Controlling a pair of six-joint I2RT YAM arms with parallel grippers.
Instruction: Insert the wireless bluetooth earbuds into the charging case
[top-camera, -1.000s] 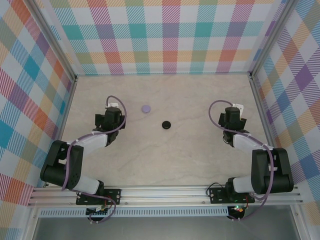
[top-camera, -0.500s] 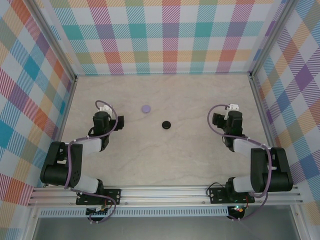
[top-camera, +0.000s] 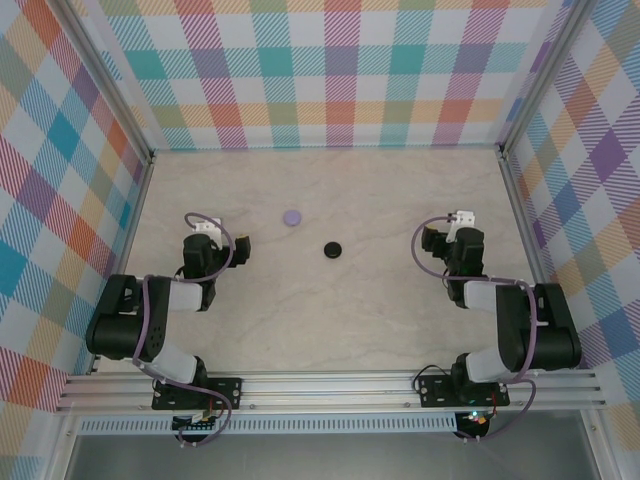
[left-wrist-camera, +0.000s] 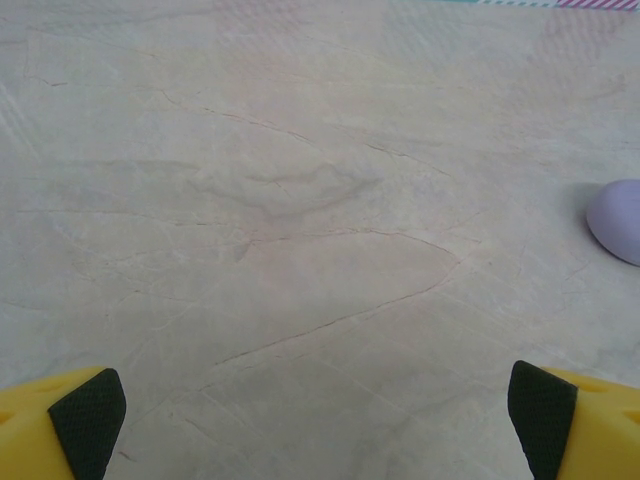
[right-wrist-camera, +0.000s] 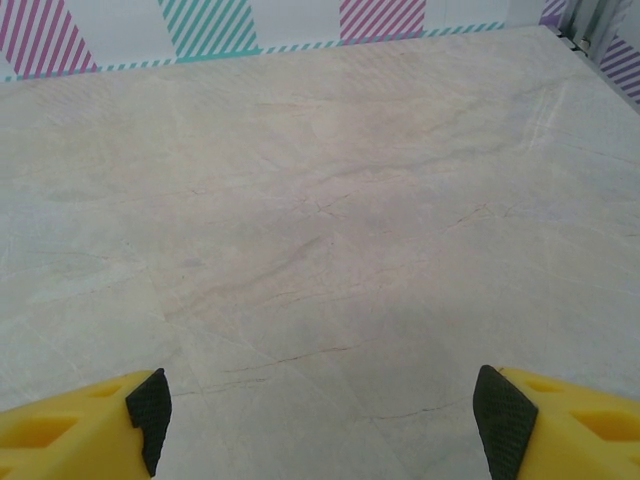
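From above we see a small lavender round charging case lying on the pale marbled tabletop, just left of the middle. A small black round charging case lies near it at about 4 o'clock, the two not touching. Both read as flat discs from here, too small for us to tell whether a lid is up or whether any earbuds sit inside. The left arm is folded at roughly 8 o'clock from the lavender case. The right arm is folded at 3 o'clock from the black case, well apart from it. In the left wrist view the left jaws stand wide apart, their yellow fingers and black pads in the lower corners with bare tabletop between them. The lavender case's rounded edge shows at 3 o'clock of that view, clear of the jaws. In the right wrist view the right jaws are likewise spread apart above bare tabletop, gripping nothing. The plaid wall with its purple and teal stripes runs along 12 o'clock.
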